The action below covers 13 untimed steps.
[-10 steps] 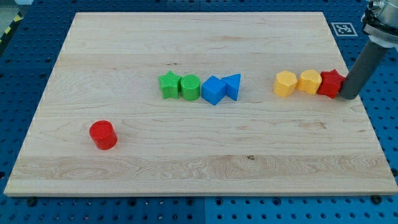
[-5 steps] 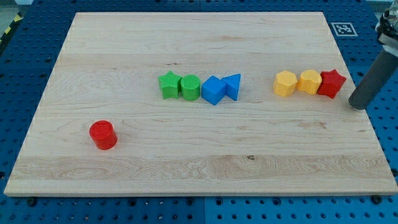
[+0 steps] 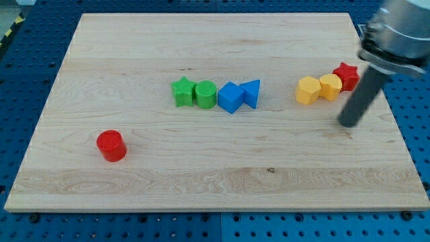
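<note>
Dark and straight, the rod has no jaws, so nothing is held; my tip (image 3: pixel 349 124) rests on the wooden tabletop (image 3: pixel 215 181), touching no block, below the yellow block (image 3: pixel 330 87) and red star (image 3: pixel 347 76), with another yellow block (image 3: pixel 308 90) toward the view's left.

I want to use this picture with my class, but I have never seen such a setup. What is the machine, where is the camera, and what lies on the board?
The dark rod belongs to a robot arm with no gripper; it holds nothing. My tip rests on a wooden board, apart from the blocks, below the yellow pair and the red star. One camera looks down from in front; its mount is unknown. Mid-board sit a green star, green cylinder, blue cube and blue triangle. A red cylinder stands alone at the view's left.
</note>
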Motion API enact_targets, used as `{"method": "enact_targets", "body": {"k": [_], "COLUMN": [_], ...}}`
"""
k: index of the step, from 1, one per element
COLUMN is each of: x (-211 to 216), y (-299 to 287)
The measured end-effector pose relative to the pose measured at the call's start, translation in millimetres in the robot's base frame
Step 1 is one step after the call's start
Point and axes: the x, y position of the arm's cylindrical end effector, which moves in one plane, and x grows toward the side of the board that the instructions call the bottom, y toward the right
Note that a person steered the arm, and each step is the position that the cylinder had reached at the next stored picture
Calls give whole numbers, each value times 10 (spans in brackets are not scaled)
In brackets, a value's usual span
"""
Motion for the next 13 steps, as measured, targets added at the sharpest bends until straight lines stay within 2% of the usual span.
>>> {"method": "enact_targets", "body": {"k": [1, 4, 7, 8, 9, 10, 11, 12, 13], "x": [-203, -167, -421, -169, -89, -421, -434, -379, 32], "y": [-146, -154, -292, -256, -205, -159, -159, -159, -159]}}
